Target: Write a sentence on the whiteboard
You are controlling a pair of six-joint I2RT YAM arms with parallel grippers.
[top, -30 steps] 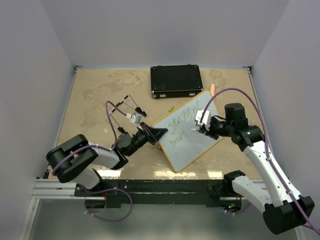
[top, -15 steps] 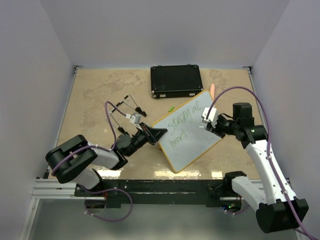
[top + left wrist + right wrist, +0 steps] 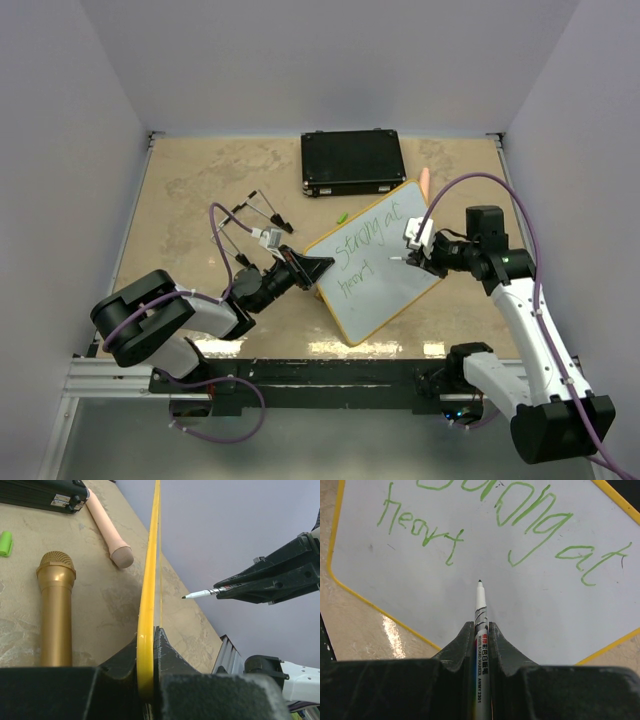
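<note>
The whiteboard [image 3: 385, 285], white with a yellow rim, is tilted up off the table, and my left gripper [image 3: 318, 268] is shut on its left corner. In the left wrist view the rim [image 3: 150, 580] runs edge-on between the closed jaws of my left gripper [image 3: 148, 636]. The sentence [image 3: 530, 515], in green, reads "strong at" above "heart" [image 3: 420, 527]. My right gripper [image 3: 480, 627] is shut on a white marker [image 3: 480, 602]. The marker's tip [image 3: 186, 597] points at the board below the lettering, a short gap off its surface.
A black case [image 3: 352, 162] lies at the back. A gold microphone [image 3: 56, 610] and a pink cylinder [image 3: 107, 527] lie behind the board, with a green cap [image 3: 342, 216] nearby. Black clips [image 3: 255, 210] sit at the left.
My right arm drew back to the right, taking the marker off the lettering, then eased slightly back toward the board. The left gripper and board have not moved.
</note>
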